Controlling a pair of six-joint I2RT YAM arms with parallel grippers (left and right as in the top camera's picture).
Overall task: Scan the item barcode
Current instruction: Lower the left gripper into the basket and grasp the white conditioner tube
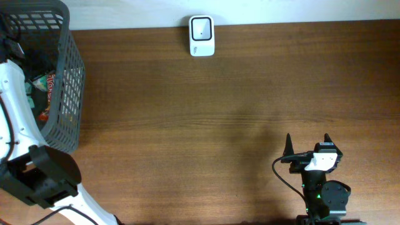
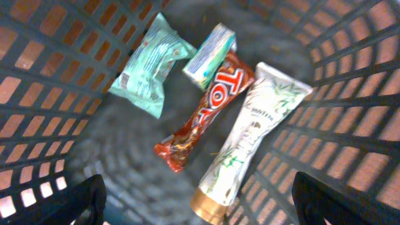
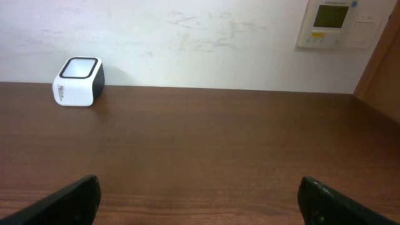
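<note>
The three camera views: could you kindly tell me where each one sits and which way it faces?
Overhead: above the table, looking straight down; left arm in the basket, right gripper open.
Left wrist: looking down into the basket at a candy bar, tube and green packet; open left gripper at bottom.
Right wrist: low over the table, facing the scanner and wall; its fingertips at bottom corners.
Shared: overhead and right wrist both show the scanner.

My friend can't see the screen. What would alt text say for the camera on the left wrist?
Looking down into a grey mesh basket holding four items: a red candy bar, a white tube with a gold cap, a mint-green packet and a small pale box. The open left tool hangs above them, its tips at the bottom corners.
</note>
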